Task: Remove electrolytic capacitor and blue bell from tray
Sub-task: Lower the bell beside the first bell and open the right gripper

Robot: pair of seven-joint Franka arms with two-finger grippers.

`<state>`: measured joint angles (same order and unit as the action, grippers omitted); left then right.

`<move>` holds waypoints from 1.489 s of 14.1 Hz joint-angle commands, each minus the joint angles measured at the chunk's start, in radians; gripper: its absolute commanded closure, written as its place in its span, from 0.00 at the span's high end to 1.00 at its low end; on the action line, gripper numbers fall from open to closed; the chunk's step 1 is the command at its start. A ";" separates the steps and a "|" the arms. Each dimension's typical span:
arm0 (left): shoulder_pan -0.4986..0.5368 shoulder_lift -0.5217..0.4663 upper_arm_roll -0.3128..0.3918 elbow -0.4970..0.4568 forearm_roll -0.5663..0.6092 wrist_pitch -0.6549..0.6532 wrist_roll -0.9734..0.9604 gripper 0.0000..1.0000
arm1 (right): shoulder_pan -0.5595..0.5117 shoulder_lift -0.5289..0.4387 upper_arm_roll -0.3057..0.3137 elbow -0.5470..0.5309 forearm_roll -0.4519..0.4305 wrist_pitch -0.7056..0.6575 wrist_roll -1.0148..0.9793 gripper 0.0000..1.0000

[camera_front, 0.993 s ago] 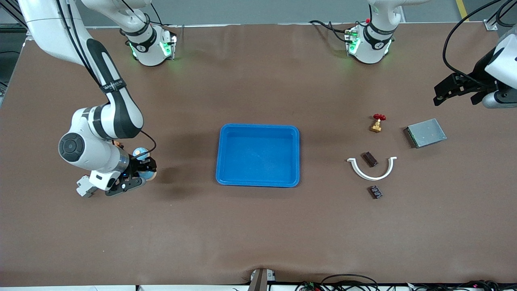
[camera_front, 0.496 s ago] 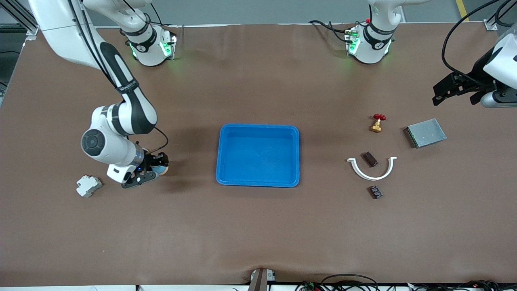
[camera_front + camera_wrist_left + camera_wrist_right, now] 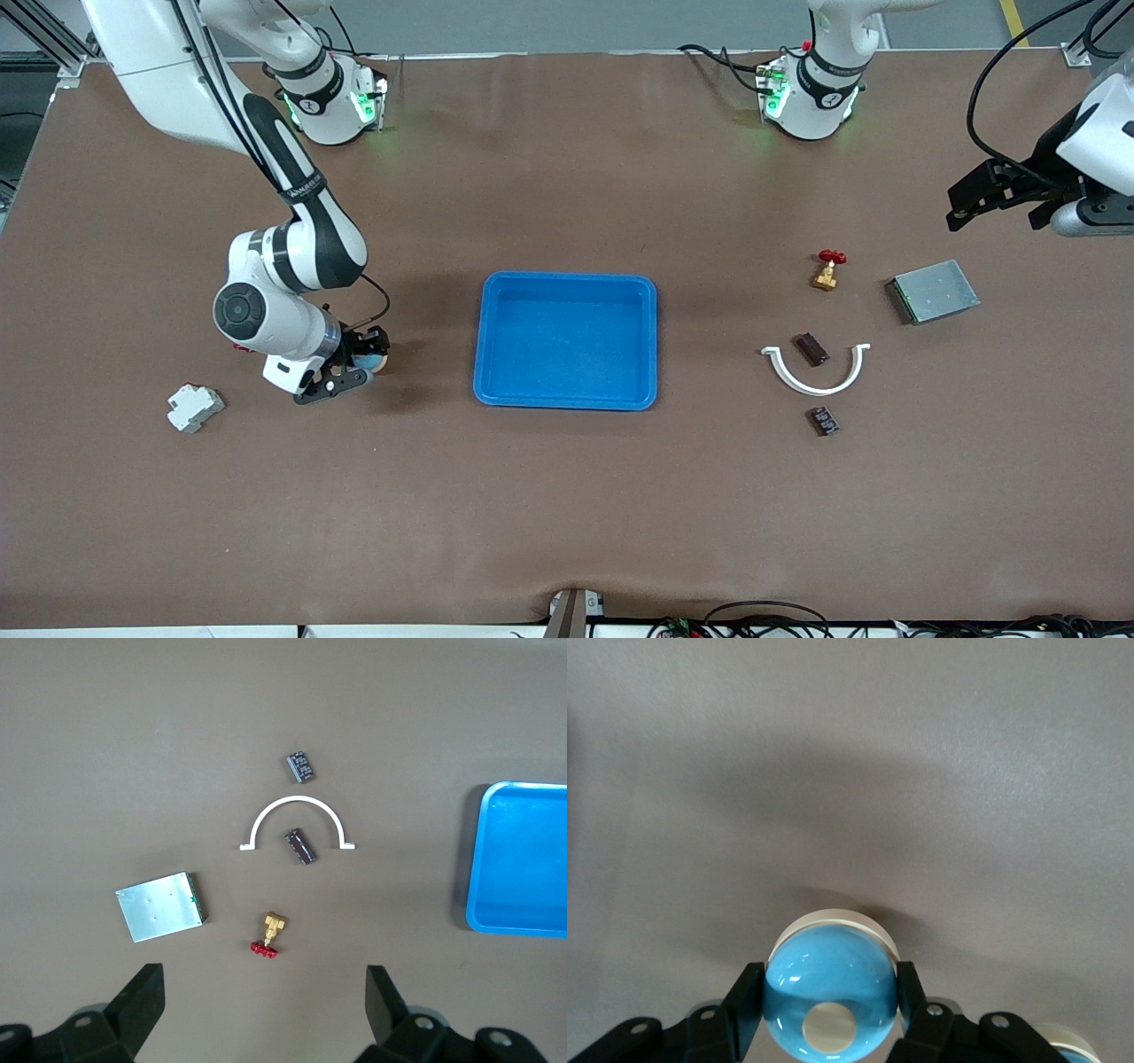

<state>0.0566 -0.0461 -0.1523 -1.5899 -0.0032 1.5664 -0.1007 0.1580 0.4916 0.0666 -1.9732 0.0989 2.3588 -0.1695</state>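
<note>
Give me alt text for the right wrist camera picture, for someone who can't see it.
The right gripper is shut on a shiny blue bell with a pale button on its dome, its black jaws pressed against both sides. Below is bare brown table with the bell's soft shadow on it.

Both arms white with glossy shells and black joint bands; right arm (image 3: pixel 266 151) has black cables along its links and small white lettering on a black band; both bases glow green; grippers black, left gripper (image 3: pixel 261 1010) with wedge fingers and round screw holes.
</note>
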 commanded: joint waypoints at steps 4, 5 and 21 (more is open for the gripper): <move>0.002 0.011 -0.009 0.027 0.020 -0.023 0.015 1.00 | 0.000 0.022 -0.001 -0.001 -0.077 0.005 -0.001 0.16; 0.003 0.011 -0.009 0.027 0.020 -0.023 0.016 1.00 | 0.000 0.024 -0.001 -0.001 -0.077 0.005 -0.001 0.16; 0.005 0.011 -0.007 0.027 0.020 -0.023 0.016 1.00 | -0.005 -0.045 -0.001 0.085 -0.076 -0.202 0.080 1.00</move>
<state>0.0569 -0.0459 -0.1536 -1.5899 -0.0031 1.5663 -0.1007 0.1543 0.4991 0.0602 -1.9060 0.0347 2.2371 -0.1522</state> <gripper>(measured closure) 0.000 0.000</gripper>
